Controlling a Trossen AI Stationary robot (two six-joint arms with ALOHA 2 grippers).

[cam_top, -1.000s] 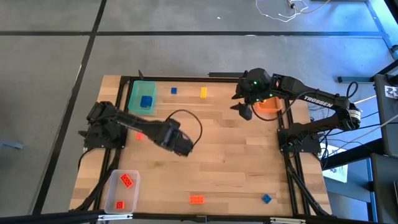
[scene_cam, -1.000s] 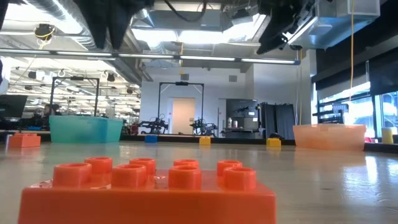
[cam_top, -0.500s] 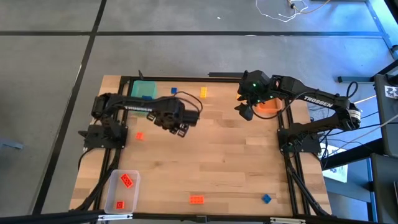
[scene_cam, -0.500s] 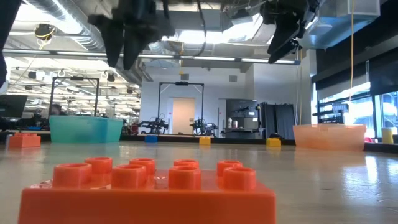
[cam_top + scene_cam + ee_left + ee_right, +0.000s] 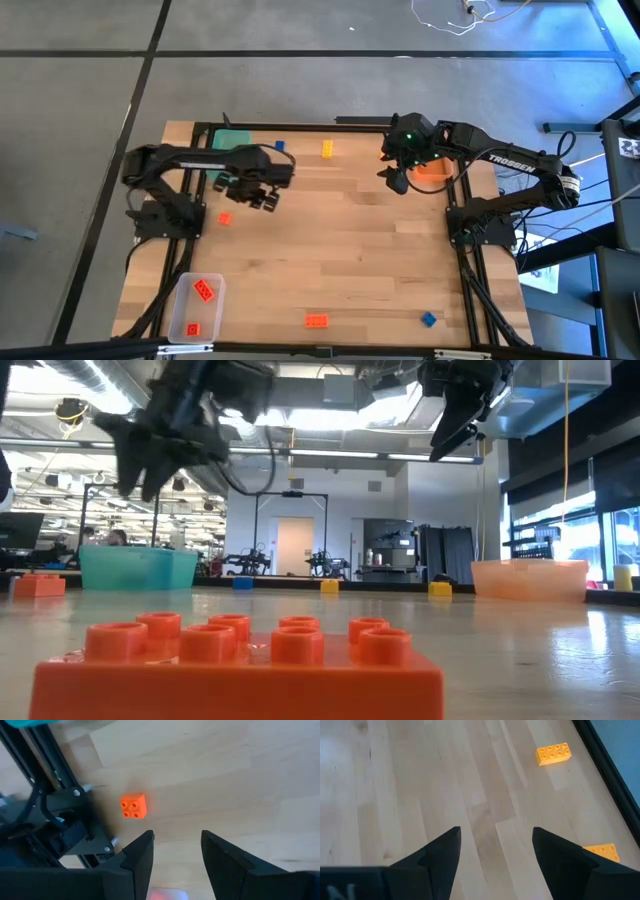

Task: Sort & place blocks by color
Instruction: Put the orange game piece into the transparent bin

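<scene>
Left gripper [image 5: 260,196] hanging above the wooden surface [image 5: 340,250] at about ten o'clock from its centre, just beside the green tray [image 5: 228,143], fingers [image 5: 142,852] spread apart and holding nothing. Directly below, toward eight o'clock of that gripper, one small red-orange block [image 5: 224,219] lying on bare wood beside the arm's base; same block [image 5: 133,806] seen in the left wrist view, studs up, apart from the fingers.

Right gripper [image 5: 396,178] raised near the one o'clock part of the surface, just beside the orange tray [image 5: 432,170], fingers [image 5: 440,852] released, nothing between them. In the right wrist view, two yellow-orange blocks on the wood: one [image 5: 553,753] lying free, another [image 5: 602,851] partly hidden behind a finger.

Remaining blocks scattered: blue block [image 5: 279,146] and yellow-orange block [image 5: 327,149] along the far edge near twelve o'clock; long red-orange block [image 5: 316,321] at six o'clock, close to the near edge, filling the foreground of the low view [image 5: 240,660]; blue block [image 5: 428,319] at about five o'clock. Clear tray [image 5: 182,322] at seven o'clock holding two red-orange blocks [image 5: 204,290]. Contents of the green tray mostly hidden by the left arm.
</scene>
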